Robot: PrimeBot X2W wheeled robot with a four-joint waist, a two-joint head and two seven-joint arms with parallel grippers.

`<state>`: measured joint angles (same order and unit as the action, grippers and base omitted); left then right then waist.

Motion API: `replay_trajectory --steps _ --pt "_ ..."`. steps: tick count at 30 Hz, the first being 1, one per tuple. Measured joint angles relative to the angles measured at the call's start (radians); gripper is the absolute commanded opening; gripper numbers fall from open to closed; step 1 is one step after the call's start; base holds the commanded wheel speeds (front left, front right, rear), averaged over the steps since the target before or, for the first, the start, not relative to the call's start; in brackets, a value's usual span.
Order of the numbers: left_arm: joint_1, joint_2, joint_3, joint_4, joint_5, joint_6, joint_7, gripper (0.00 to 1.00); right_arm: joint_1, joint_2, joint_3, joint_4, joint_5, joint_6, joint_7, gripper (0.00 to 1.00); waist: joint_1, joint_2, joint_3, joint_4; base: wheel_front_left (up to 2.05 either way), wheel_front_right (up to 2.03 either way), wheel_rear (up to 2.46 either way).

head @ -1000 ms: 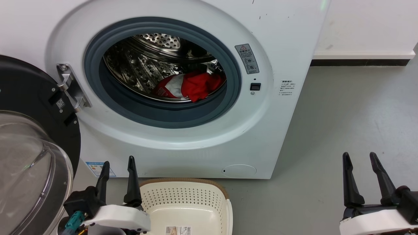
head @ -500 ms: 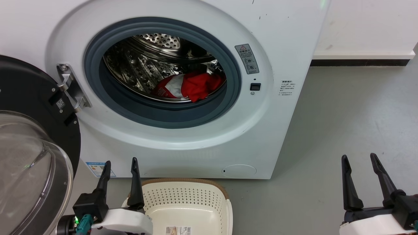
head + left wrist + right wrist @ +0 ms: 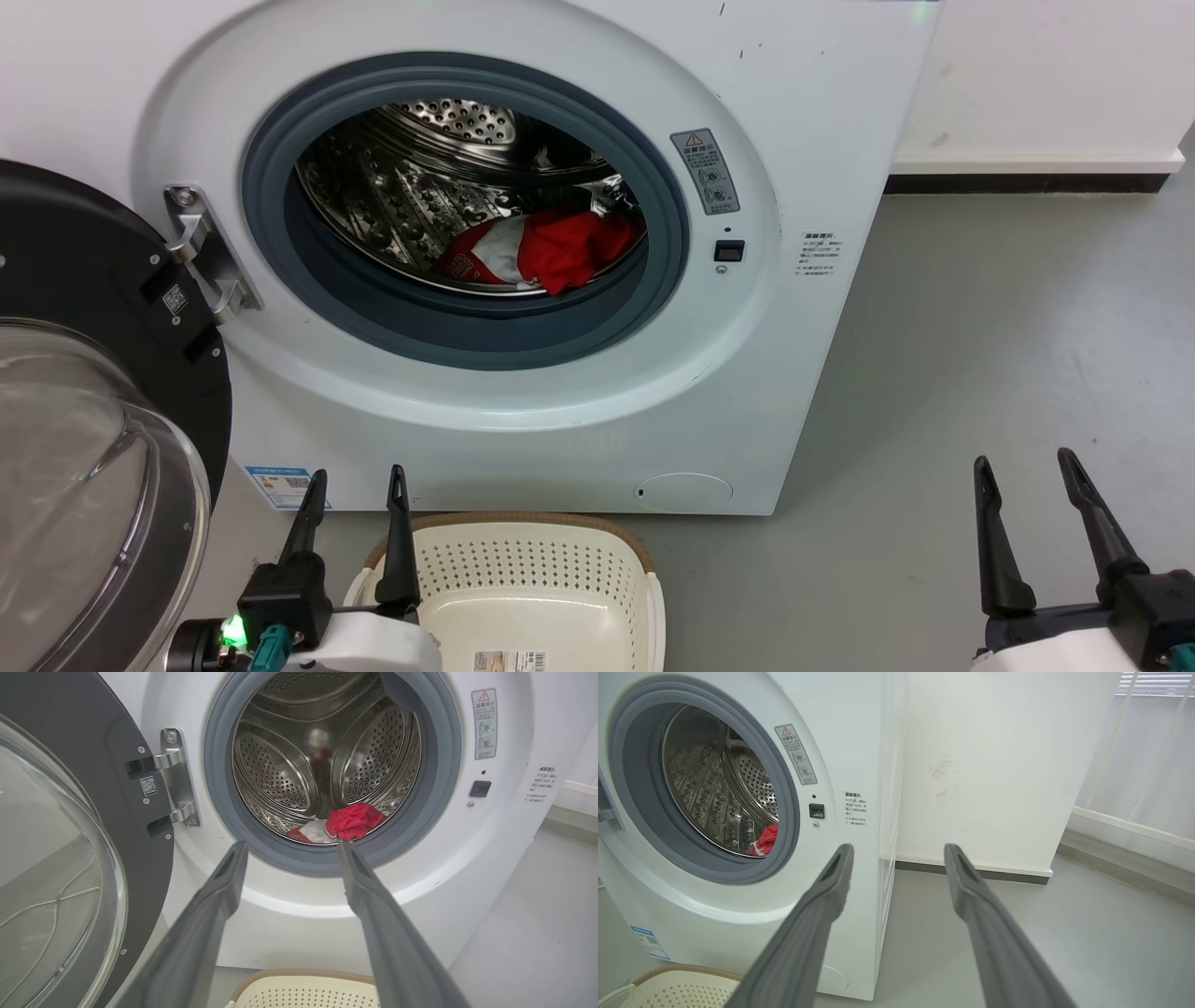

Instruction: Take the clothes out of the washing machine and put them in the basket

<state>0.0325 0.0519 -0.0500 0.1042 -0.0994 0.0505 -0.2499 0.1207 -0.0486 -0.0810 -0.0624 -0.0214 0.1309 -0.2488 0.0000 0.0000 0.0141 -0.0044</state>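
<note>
**Red clothes low in the drum; both grippers spread wide in front of the machine**

The clothes (image 3: 551,250) lie as one bunched heap at the bottom of the drum (image 3: 401,187), toward its right side, just behind the lip of the grey gasket (image 3: 280,280). The fabric is bright red and creased. A white panel shows on the left of the heap, with small white print on the red edge beside it. How many garments make up the heap cannot be told.

There is one washing machine (image 3: 822,112), white, with its porthole uncovered. Its one door (image 3: 84,439), black-rimmed with domed glass, stands swung out to the left on a metal hinge (image 3: 201,252). Right of the porthole sit a grey warning label (image 3: 706,171) and a small black square socket (image 3: 729,250).

One basket (image 3: 523,560) stands on the grey floor (image 3: 990,327) just in front of the machine, below the porthole. It is cream with perforated walls and a brown woven-look rim, and a printed sticker (image 3: 509,660) lies on its bottom.

There are two grippers. The left gripper (image 3: 358,472) is at the basket's left edge. Its two dark fingers point toward the machine and are set well apart with nothing between them. In the left wrist view they frame the lower porthole and the red heap. The right gripper (image 3: 1023,458) sits far to the right over the floor, well apart from the machine, its fingers likewise spread and gripping nothing. In the right wrist view they point at the machine's right front corner and the white wall (image 3: 1046,75).
</note>
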Motion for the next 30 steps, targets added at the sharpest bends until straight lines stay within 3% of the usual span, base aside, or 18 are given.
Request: replay_trajectory --steps 8,30 --pt "0.004 0.0 0.001 0.011 0.037 0.003 -0.012 1.0 0.004 0.0 -0.001 0.002 -0.031 0.0 -0.013 1.0 0.0 0.0 -0.003 0.0 0.0 0.0 0.0" --pt "0.003 -0.001 -0.002 0.036 0.009 0.011 -0.013 1.0 0.008 0.0 -0.007 0.025 0.005 0.0 -0.014 1.0 0.0 0.0 0.001 0.004 0.0 0.0 0.0"
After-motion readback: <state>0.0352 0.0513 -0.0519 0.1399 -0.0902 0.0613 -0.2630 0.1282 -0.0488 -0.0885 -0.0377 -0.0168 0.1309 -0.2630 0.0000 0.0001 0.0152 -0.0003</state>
